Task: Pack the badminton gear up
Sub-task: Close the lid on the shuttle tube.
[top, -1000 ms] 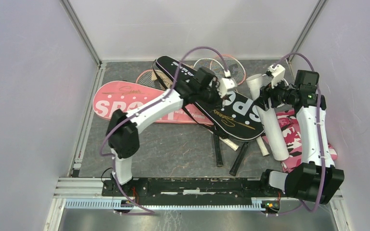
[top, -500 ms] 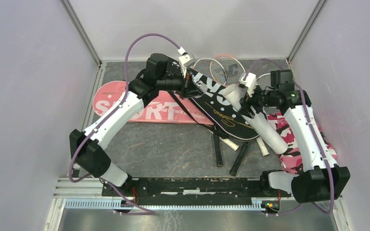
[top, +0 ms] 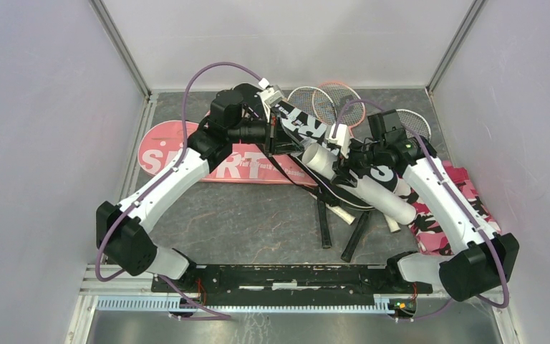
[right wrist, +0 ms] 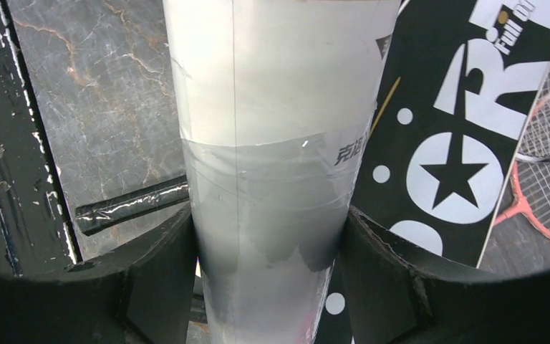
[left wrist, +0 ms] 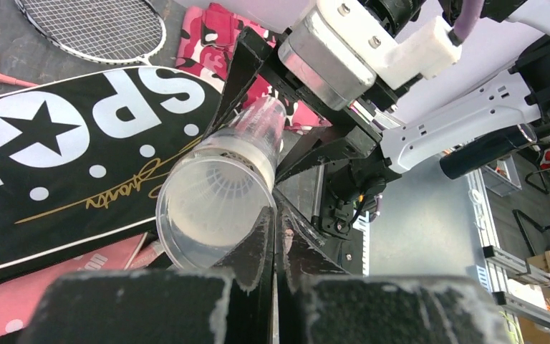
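Note:
A long white tube (top: 372,195) lies tilted across the black "SPORT" cover (top: 297,122), its open end toward the left. My right gripper (top: 347,163) is shut on the tube (right wrist: 272,143) near that end. My left gripper (top: 290,143) is shut on a shuttlecock, its tips (left wrist: 273,215) right at the rim of the tube's mouth (left wrist: 215,208). The clear-skirted shuttlecock (left wrist: 218,188) shows at the tube's mouth. The pink "SPORT" cover (top: 172,154) lies flat at the left. Thin-framed rackets (top: 336,100) lie at the back.
A pink camouflage cloth (top: 451,208) lies at the right under my right arm. Racket handles (top: 326,222) stick out toward the front from under the black cover. Another racket head (top: 414,123) lies at the back right. Walls close in on three sides.
My right gripper has tipped the tube from upright down toward the left. My left arm has risen over the black cover and now points at the tube's mouth.

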`<action>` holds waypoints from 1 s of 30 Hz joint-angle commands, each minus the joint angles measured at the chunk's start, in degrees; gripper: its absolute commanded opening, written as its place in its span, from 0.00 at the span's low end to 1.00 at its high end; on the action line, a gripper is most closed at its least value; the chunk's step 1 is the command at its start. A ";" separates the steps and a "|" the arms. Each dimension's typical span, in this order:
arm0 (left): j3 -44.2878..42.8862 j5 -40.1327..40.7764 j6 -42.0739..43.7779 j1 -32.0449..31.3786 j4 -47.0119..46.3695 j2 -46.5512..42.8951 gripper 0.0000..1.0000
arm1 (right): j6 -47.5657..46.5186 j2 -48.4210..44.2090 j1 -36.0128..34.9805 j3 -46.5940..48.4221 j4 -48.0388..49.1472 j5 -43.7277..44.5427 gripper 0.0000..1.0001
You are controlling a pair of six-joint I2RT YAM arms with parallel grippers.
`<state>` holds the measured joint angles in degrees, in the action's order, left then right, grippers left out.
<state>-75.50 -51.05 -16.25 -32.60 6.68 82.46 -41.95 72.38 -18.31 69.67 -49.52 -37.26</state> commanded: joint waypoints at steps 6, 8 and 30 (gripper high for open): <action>5.93 0.31 -5.55 -0.22 -8.91 -2.88 0.02 | -2.47 0.13 -1.13 -0.72 5.54 -4.12 0.01; 6.81 0.79 -5.72 -0.40 -9.75 -3.20 0.02 | -2.67 0.06 -1.14 -1.06 5.89 -4.30 0.01; 8.83 3.35 -8.97 -2.12 -15.29 -2.47 0.02 | -1.58 0.15 -1.12 -1.39 7.22 -5.61 0.00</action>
<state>-67.11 -48.16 -22.65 -34.33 -5.69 81.45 -43.38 73.08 -19.25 67.59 -46.44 -40.51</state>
